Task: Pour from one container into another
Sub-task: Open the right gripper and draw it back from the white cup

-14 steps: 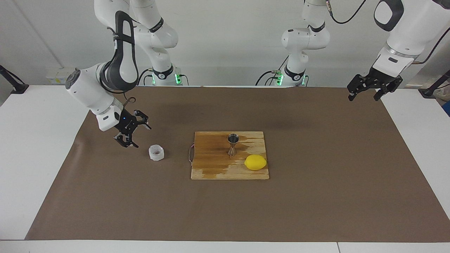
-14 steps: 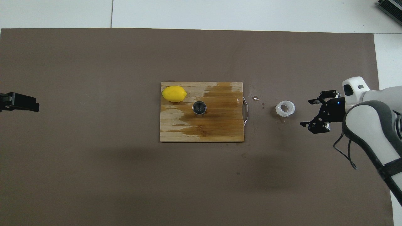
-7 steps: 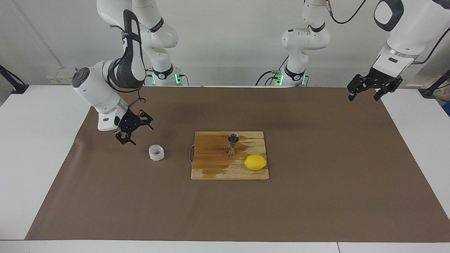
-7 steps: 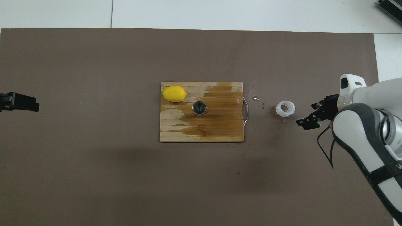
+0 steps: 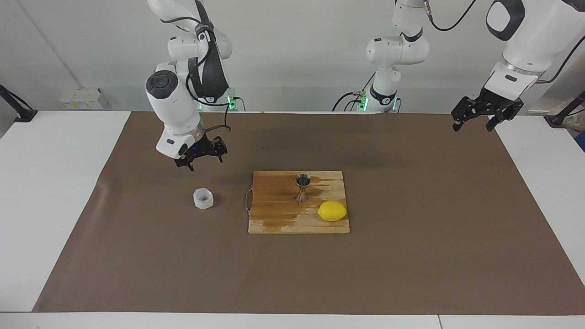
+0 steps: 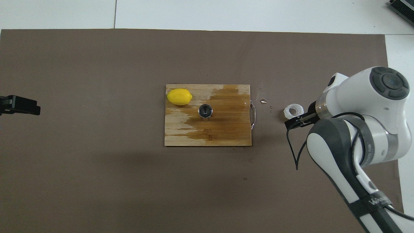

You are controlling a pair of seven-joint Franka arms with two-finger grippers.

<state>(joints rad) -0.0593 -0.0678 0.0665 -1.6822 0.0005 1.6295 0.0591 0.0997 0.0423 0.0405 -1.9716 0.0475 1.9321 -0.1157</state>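
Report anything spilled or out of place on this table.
A large wet stain darkens the wooden board around the jigger, and droplets lie on the mat between board and crinkled cup.

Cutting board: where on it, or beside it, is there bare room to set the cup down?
On the board, the strip near the handle, away from the jigger and lemon, is bare. The brown mat between board and cup is also free. The lemon's corner is crowded.

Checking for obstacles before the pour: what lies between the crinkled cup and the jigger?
In the overhead view, between the cup and the jigger: bare brown mat with small droplets, the board's metal handle, then stained cutting board.
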